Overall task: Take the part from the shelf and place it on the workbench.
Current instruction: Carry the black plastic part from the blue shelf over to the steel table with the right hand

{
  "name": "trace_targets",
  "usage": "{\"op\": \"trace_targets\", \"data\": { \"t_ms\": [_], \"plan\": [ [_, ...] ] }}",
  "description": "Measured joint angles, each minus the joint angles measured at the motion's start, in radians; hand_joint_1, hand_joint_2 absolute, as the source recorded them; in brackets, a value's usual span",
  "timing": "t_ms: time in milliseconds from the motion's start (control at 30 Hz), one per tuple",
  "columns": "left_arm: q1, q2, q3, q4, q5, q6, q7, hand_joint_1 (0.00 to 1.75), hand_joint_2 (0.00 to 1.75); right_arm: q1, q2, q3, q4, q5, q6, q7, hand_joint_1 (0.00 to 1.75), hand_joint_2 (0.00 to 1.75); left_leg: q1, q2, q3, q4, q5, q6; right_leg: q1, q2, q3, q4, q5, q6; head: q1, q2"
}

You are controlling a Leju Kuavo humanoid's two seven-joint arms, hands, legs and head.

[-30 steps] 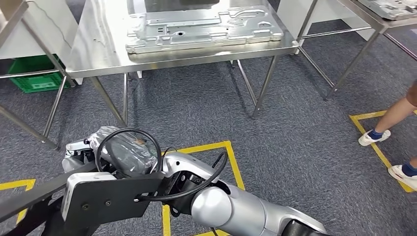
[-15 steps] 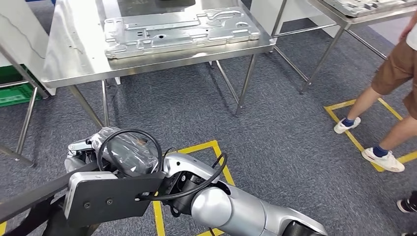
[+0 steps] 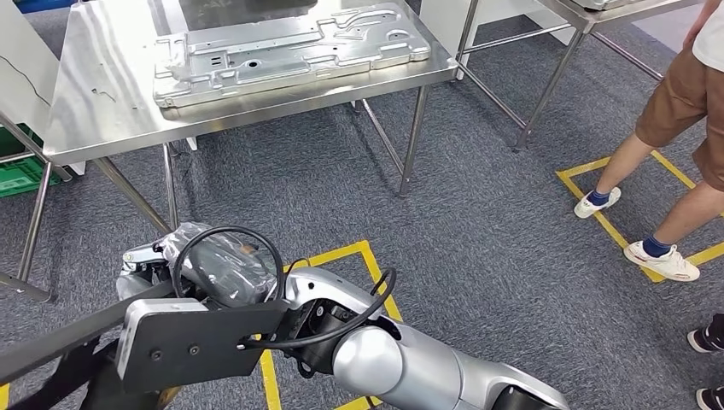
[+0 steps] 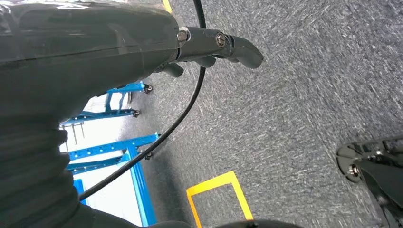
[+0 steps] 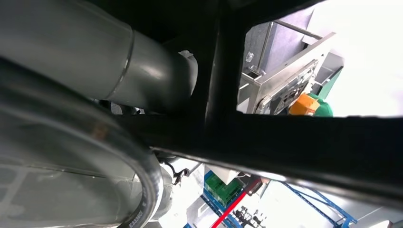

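— How many tables?
— Two steel ones: the workbench (image 3: 102, 111) and another table (image 3: 589, 10) at the far right.
— Metal plates?
— One large stamped plate (image 3: 286, 51) on the workbench.
— Crates?
— One green crate (image 3: 21, 175), partly hidden.
— People?
— One standing person (image 3: 674, 128), plus another pair of dark shoes (image 3: 709, 342).
— Floor markings?
— Two yellow tape squares: one (image 3: 341, 256) by the robot, another (image 3: 615, 218) beneath the person.

Table (image 3: 102, 102) stands ahead of the robot, a stamped metal plate (image 3: 282, 47) lying on its top. A crate (image 3: 17, 175) sits on the floor at its left. A floor-tape square (image 3: 341, 256) lies nearer; a person (image 3: 674, 128) stands at right.
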Motion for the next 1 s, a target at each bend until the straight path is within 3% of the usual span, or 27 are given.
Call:
{"op": "trace_targets", "data": {
  "t_ms": [300, 533, 833, 900, 1000],
  "plan": [
    [0.0, 0.0, 0.0, 0.0, 0.0, -0.009, 0.0, 0.0, 1.75, -0.001, 0.0, 0.001, 0.0, 0.0, 0.003, 0.001, 1.75, 0.0, 0.0, 0.0, 0.002, -0.006, 0.004, -0.01, 0.001, 0.0, 0.001, 0.001, 0.0, -0.005, 0.0, 0.0],
    [0.0, 0.0, 0.0, 0.0, 0.0, -0.019, 0.0, 0.0, 1.75, -0.016, 0.005, 0.006, 0.0, 0.014, 0.016, 0.016, 1.75, 0.0, -0.004, 0.0, 0.002, -0.005, 0.004, -0.011, 0.0, 0.0, 0.001, 0.001, 0.002, -0.005, 0.0, 0.0],
    [0.0, 0.0, 0.0, 0.0, 0.0, -0.03, 0.0, 0.0, 1.75, -0.043, 0.023, 0.031, -0.001, 0.036, 0.029, 0.031, 1.75, 0.0, -0.006, 0.002, 0.002, -0.002, 0.005, 0.003, -0.008, 0.0, 0.003, -0.004, 0.006, 0.007, 0.0, 0.0],
    [-0.001, -0.001, 0.0, 0.0, 0.0, -0.031, 0.0, 0.0, 1.75, -0.05, 0.027, 0.037, -0.001, 0.036, 0.03, 0.032, 1.75, 0.0, 0.002, 0.005, 0.011, -0.018, 0.013, 0.012, -0.005, 0.001, -0.013, 0.031, -0.019, 0.012, 0.001, 0.0],
    [-0.001, -0.001, 0.0, 0.0, 0.0, -0.036, 0.0, 0.0, 1.75, -0.054, 0.025, 0.046, -0.001, 0.036, 0.034, 0.033, 1.75, 0.0, 0.008, 0.008, 0.015, -0.024, 0.016, 0.015, -0.011, 0.001, -0.099, 0.208, -0.098, 0.017, 0.002, 0.0]
  ]
}}
